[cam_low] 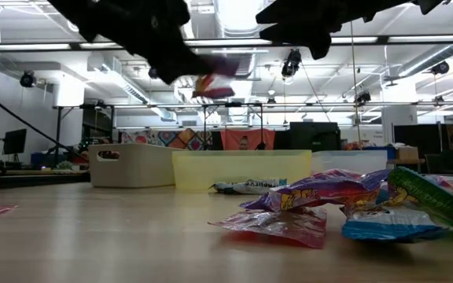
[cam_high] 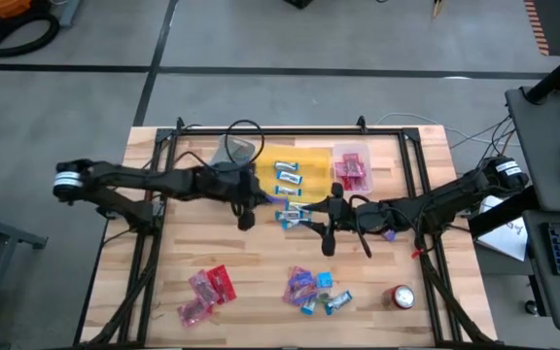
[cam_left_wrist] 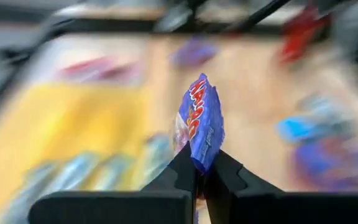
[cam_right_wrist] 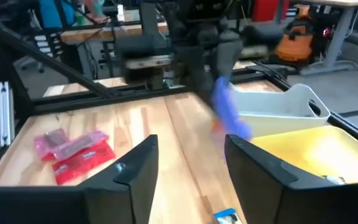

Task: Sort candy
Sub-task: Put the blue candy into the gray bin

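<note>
My left gripper (cam_high: 248,209) is over the middle of the table, just in front of the yellow tray (cam_high: 311,158), and is shut on a blue-purple wrapped candy (cam_left_wrist: 201,121). The right wrist view shows the same candy (cam_right_wrist: 230,115) and the left gripper above the wood. My right gripper (cam_right_wrist: 188,165) stands open a little to the right of it (cam_high: 326,238), with nothing between its fingers. The yellow tray holds blue-and-white candies (cam_high: 288,178), and a clear tray (cam_high: 363,151) beside it holds red ones (cam_high: 351,172). My left gripper pinches one end of the blue-purple candy's wrapper (cam_left_wrist: 201,163) between its two fingertips. The rest of the candy sticks out past the fingers. It is lifted clear of the table (cam_low: 215,85).
A pile of red candies (cam_high: 207,287) lies near the front left. A mixed blue and purple pile (cam_high: 314,289) lies front centre, and a red and silver can (cam_high: 402,297) stands to its right. A few candies (cam_high: 295,216) lie between the grippers. A white bin (cam_right_wrist: 291,106) stands at the back.
</note>
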Controlling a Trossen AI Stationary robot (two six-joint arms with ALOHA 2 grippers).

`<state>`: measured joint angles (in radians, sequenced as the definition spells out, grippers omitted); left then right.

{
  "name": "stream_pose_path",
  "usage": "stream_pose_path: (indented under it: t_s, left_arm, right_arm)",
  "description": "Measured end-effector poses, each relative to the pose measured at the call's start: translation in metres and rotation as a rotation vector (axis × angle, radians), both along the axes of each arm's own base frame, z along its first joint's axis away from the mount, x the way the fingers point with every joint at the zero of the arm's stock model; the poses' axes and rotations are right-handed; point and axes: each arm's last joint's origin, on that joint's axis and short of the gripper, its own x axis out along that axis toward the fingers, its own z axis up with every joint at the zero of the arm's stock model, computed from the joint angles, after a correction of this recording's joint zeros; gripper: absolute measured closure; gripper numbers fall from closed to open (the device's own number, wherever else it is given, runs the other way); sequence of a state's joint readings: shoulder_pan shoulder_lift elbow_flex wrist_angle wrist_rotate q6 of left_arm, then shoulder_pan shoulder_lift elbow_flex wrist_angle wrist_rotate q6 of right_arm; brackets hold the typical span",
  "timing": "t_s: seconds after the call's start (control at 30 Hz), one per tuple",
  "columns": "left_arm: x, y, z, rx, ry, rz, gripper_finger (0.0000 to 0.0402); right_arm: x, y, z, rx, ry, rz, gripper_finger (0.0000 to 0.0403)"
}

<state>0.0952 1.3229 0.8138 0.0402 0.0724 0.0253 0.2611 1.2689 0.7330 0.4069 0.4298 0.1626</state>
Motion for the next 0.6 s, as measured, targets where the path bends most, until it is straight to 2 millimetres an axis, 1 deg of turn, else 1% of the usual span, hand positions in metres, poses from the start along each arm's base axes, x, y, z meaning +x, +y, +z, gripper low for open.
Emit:
stream_pose_path:
  t_s: [0.17, 0.23, 0.3, 0.43, 0.6]
  left_arm:
    - [-0.025, 0.016, 0.016, 0.277, 0.246, 0.360, 0.0402]
    - [-0.034, 0.027, 0.020, 0.371, 0.341, 0.509, 0.0402]
    - [-0.041, 0.040, 0.021, 0.417, 0.415, 0.614, 0.0401]
    - [-0.048, 0.072, 0.014, 0.364, 0.490, 0.704, 0.0401]
    - [-0.055, 0.111, -0.007, 0.156, 0.554, 0.771, 0.0401]
  right_arm:
    - [0.000, 0.000, 0.000, 0.020, 0.000, -0.005, 0.0204]
    - [0.000, 0.000, -0.001, 0.021, 0.002, -0.005, 0.0200]
    - [0.000, 0.000, -0.001, 0.021, 0.004, -0.005, 0.0200]
    - [0.000, 0.000, -0.001, 0.021, 0.004, -0.005, 0.0200]
    - [0.000, 0.000, -0.001, 0.035, 0.005, -0.007, 0.0200]
